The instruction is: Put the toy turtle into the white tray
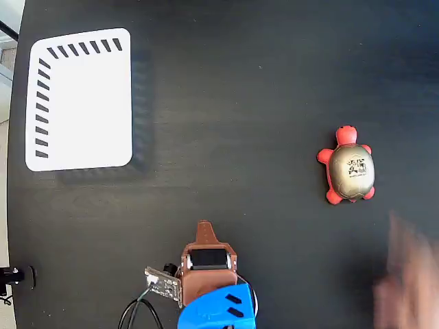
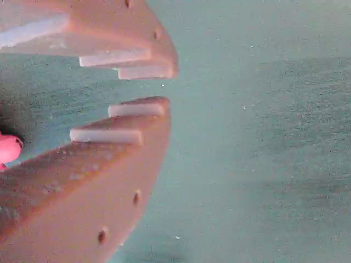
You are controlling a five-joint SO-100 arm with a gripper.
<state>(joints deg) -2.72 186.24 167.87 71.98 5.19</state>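
Fixed view, from above: the toy turtle [image 1: 348,174] sits on the black table [image 1: 247,89] at the right, red head pointing up in the picture, gold shell with its printed mark facing the camera. The white tray [image 1: 79,100] lies at the upper left, well apart from the turtle, nothing in it. The arm [image 1: 209,288] rests at the bottom centre, brown wrist above a blue base, with the gripper [image 1: 204,226] pointing up the picture, touching neither object. A blurred hand [image 1: 408,281] shows at the lower right corner, near the turtle but apart from it.

Wrist view: the gripper [image 2: 167,87] has its 2 toothed jaws narrowly parted, only a small gap at the tips, holding nothing. A pink-red bit shows at the left edge; cannot tell what it is.
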